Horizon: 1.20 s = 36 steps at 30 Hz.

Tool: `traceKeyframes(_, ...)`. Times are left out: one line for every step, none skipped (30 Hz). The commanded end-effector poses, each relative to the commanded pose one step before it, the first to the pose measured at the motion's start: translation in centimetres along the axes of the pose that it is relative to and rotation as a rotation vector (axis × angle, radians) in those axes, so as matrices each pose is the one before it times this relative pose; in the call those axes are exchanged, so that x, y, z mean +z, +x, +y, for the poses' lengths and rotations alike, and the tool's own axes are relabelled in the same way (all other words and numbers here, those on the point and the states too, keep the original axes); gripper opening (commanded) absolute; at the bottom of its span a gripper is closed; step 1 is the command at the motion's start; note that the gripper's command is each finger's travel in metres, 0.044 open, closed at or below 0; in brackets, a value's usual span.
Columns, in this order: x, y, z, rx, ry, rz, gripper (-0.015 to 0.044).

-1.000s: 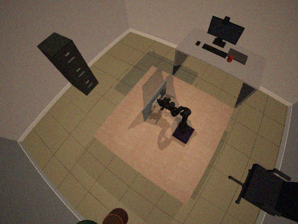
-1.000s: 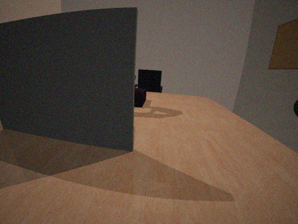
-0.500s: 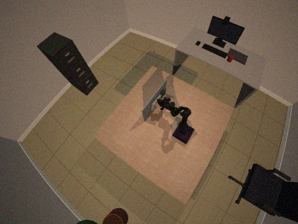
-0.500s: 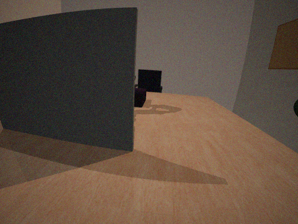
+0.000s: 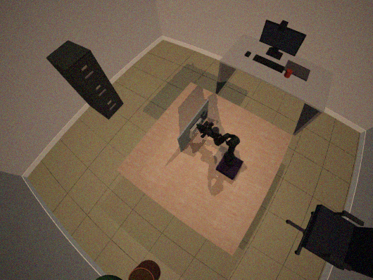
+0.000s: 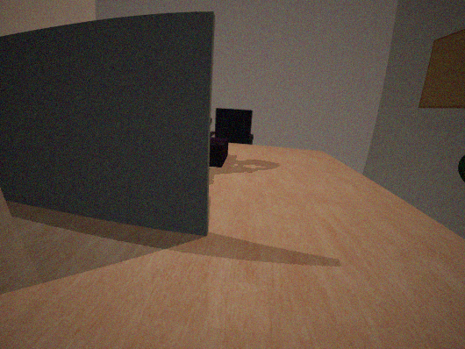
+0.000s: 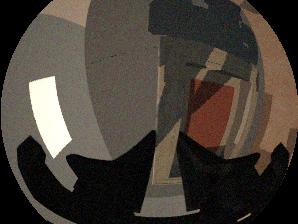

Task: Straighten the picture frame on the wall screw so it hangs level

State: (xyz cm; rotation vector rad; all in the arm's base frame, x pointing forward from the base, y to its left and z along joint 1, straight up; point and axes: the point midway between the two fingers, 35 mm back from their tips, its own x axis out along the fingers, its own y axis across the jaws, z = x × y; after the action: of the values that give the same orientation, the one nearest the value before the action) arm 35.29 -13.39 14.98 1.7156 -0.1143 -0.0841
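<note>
The picture frame (image 7: 164, 167) has a light wood border around a red picture, partly in shadow. In the top view its pale edge (image 5: 193, 130) shows small against the standing grey panel (image 5: 186, 138) (image 6: 105, 123) (image 7: 120, 85). My gripper (image 5: 199, 127) (image 7: 166, 134) is shut on the frame's left side bar in the wrist view, with one finger on each side of it. The frame remains against the panel. The screw and notched strip are hidden. The fisheye wrist view and the dark shadows do not let me tell how level the frame hangs.
The arm's dark base (image 5: 229, 167) (image 6: 218, 152) stands on the wooden table top (image 5: 176, 183) (image 6: 307, 210), in front of the panel. The exterior view shows only the panel's back. A desk with a monitor (image 5: 282, 38), a cabinet (image 5: 84, 77) and a chair (image 5: 329, 233) stand farther off.
</note>
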Motion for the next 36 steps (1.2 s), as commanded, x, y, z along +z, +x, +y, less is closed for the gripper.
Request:
traceKeyframes(0.028,0.027,0.491,0.01034,-0.0002,0.0,0.0)
traceKeyframes(0.0,0.0,0.034,0.00001,0.0,0.0,0.0)
traceKeyframes(0.0,0.0,0.034,0.00001,0.0,0.0,0.0)
traceKeyframes(0.0,0.0,0.034,0.00001,0.0,0.0,0.0)
traceKeyframes(0.0,0.0,0.034,0.00001,0.0,0.0,0.0)
traceKeyframes(0.0,0.0,0.034,0.00001,0.0,0.0,0.0)
traceKeyframes(0.0,0.0,0.034,0.00001,0.0,0.0,0.0)
traceKeyframes(0.0,0.0,0.034,0.00001,0.0,0.0,0.0)
traceKeyframes(0.0,0.0,0.034,0.00001,0.0,0.0,0.0)
traceKeyframes(0.0,0.0,0.034,0.00001,0.0,0.0,0.0)
traceKeyframes(0.0,0.0,0.034,0.00001,0.0,0.0,0.0)
traceKeyframes(0.0,0.0,0.034,0.00001,0.0,0.0,0.0)
traceKeyframes(0.0,0.0,0.034,0.00001,0.0,0.0,0.0)
traceKeyframes(0.0,0.0,0.034,0.00001,0.0,0.0,0.0)
traceKeyframes(0.0,0.0,0.034,0.00001,0.0,0.0,0.0)
traceKeyframes(0.0,0.0,0.034,0.00001,0.0,0.0,0.0)
traceKeyframes(0.0,0.0,0.034,0.00001,0.0,0.0,0.0)
traceKeyframes(0.0,0.0,0.034,0.00001,0.0,0.0,0.0)
traceKeyframes(0.0,0.0,0.034,0.00001,0.0,0.0,0.0)
traceKeyframes(0.0,0.0,0.034,0.00001,0.0,0.0,0.0)
traceKeyframes(0.0,0.0,0.034,0.00001,0.0,0.0,0.0)
traceKeyframes(0.0,0.0,0.034,0.00001,0.0,0.0,0.0)
traceKeyframes(0.0,0.0,0.034,0.00001,0.0,0.0,0.0)
traceKeyframes(0.0,0.0,0.034,0.00001,0.0,0.0,0.0)
traceKeyframes(0.0,0.0,0.031,0.0,0.0,0.0,0.0)
traceKeyframes(0.0,0.0,0.032,0.00001,0.0,0.0,0.0)
traceKeyframes(0.0,0.0,0.029,0.0,0.0,0.0,0.0)
traceKeyframes(0.0,0.0,0.031,0.0,0.0,0.0,0.0)
traceKeyframes(0.0,0.0,0.028,0.0,0.0,0.0,0.0)
traceKeyframes(0.0,0.0,0.029,0.0,0.0,0.0,0.0)
traceKeyframes(0.0,0.0,0.024,0.0,0.0,0.0,0.0)
traceKeyframes(0.0,0.0,0.015,0.0,0.0,0.0,0.0)
traceKeyframes(0.0,0.0,-0.005,0.0,0.0,0.0,0.0)
traceKeyframes(0.0,0.0,-0.009,0.0,0.0,0.0,0.0)
traceKeyframes(0.0,0.0,-0.015,0.0,0.0,0.0,0.0)
traceKeyframes(0.0,0.0,-0.017,0.0,0.0,0.0,0.0)
